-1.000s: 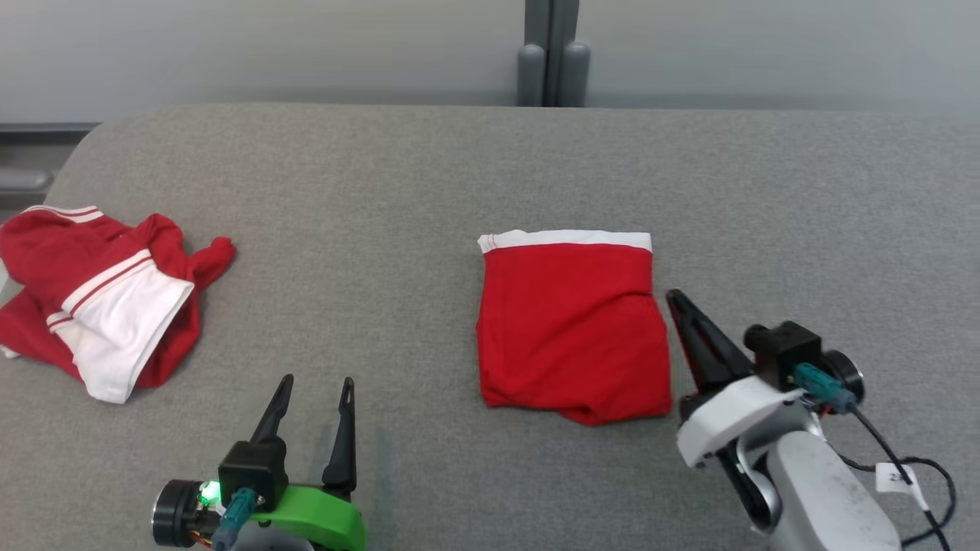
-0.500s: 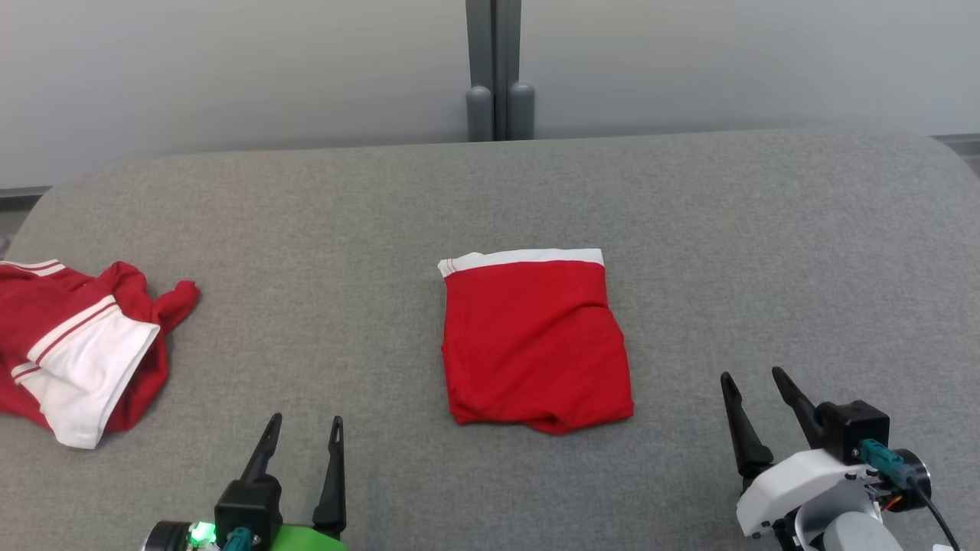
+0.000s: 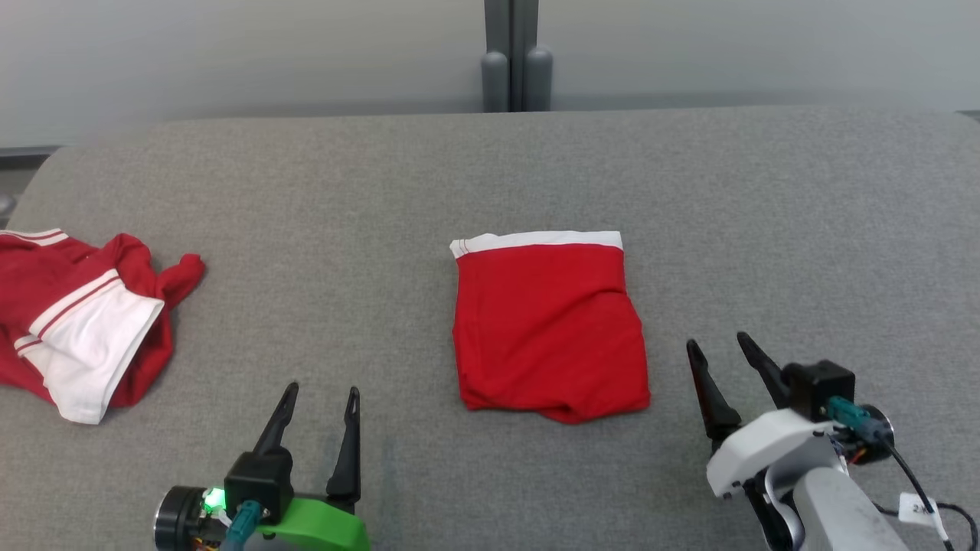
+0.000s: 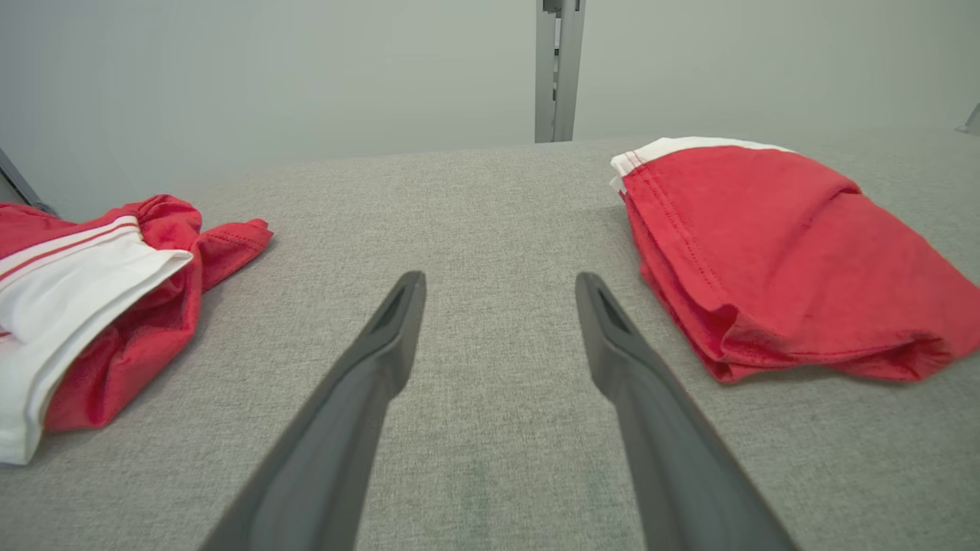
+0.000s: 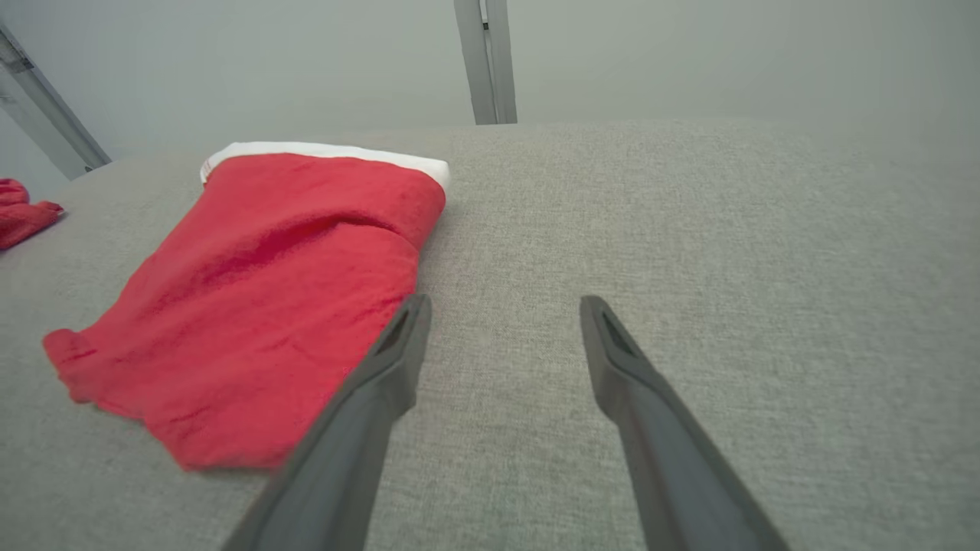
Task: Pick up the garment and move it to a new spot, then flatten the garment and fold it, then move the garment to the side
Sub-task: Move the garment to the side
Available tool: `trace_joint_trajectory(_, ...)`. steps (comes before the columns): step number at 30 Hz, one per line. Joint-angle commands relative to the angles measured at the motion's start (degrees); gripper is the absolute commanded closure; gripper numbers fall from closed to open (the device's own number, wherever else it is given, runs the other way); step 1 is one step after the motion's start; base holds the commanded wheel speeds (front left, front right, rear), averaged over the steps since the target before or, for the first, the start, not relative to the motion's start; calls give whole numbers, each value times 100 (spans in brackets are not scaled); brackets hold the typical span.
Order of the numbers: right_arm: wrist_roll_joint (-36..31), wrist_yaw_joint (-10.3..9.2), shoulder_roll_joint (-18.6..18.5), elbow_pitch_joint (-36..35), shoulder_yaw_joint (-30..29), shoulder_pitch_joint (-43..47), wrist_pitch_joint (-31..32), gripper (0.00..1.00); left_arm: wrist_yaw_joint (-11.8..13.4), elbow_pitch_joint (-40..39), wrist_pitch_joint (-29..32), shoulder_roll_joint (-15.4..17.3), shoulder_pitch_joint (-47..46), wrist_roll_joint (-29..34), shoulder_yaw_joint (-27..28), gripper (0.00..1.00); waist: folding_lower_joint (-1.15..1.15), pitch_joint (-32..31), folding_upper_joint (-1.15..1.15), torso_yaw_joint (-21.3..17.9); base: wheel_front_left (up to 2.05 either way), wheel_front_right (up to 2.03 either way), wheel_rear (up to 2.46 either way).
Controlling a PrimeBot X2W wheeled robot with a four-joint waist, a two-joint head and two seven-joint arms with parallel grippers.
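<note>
1. The folded red garment (image 3: 550, 329), with its white waistband (image 3: 536, 241) on the far edge, lies flat on the grey worktop (image 3: 766, 214), between the 2 grippers and nearer the right one.
2. The right gripper (image 3: 718, 342) sits just beside the garment's right edge; its fingers (image 3: 706, 386) stand wide apart and hold nothing.
3. The left gripper (image 3: 322, 390) has its fingers (image 3: 348, 444) spread wide and empty, with the garment ahead and to their right.
4. A crumpled red-and-white garment (image 3: 76, 329) lies well to the left of the left fingers.
</note>
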Motion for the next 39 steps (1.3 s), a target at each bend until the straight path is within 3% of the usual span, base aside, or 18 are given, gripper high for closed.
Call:
trace_joint_trajectory(1,67,-9,-19,82,71,-236,0,0,-35,-8,-2,12,-140,-67,-16,0,0,344,0,213,0,0,0)
trace_joint_trajectory(13,589,-9,-27,1342,615,-1825,0,0,-155,60,-1,11,-671,-162,-155,0,0,1147,0,751,0,0,0)
trace_joint_trajectory(14,638,-9,-24,1527,598,-1879,0,13,-168,70,-1,11,-701,-169,-165,0,0,1174,0,789,0,0,0)
trace_joint_trajectory(17,669,-9,-23,1858,498,-1999,2,89,-188,67,-1,11,-766,-198,-160,0,0,1224,0,850,0,0,0)
trace_joint_trajectory(18,696,-9,-22,1926,483,-1996,8,100,-194,59,-1,11,-768,-204,-154,0,0,1235,0,854,0,0,0)
trace_joint_trajectory(25,729,-11,-40,1610,283,-1723,7,100,-200,13,-1,11,-616,-117,-85,0,0,1056,0,473,0,0,0)
trace_joint_trajectory(31,763,-11,-36,1281,224,-1379,7,100,-226,-69,-1,12,-521,22,-72,0,0,779,0,-372,0,0,0)
trace_joint_trajectory(39,655,-11,-27,1054,106,-981,2,100,-244,-173,-1,13,-490,82,-451,0,0,552,0,-1536,0,0,0)
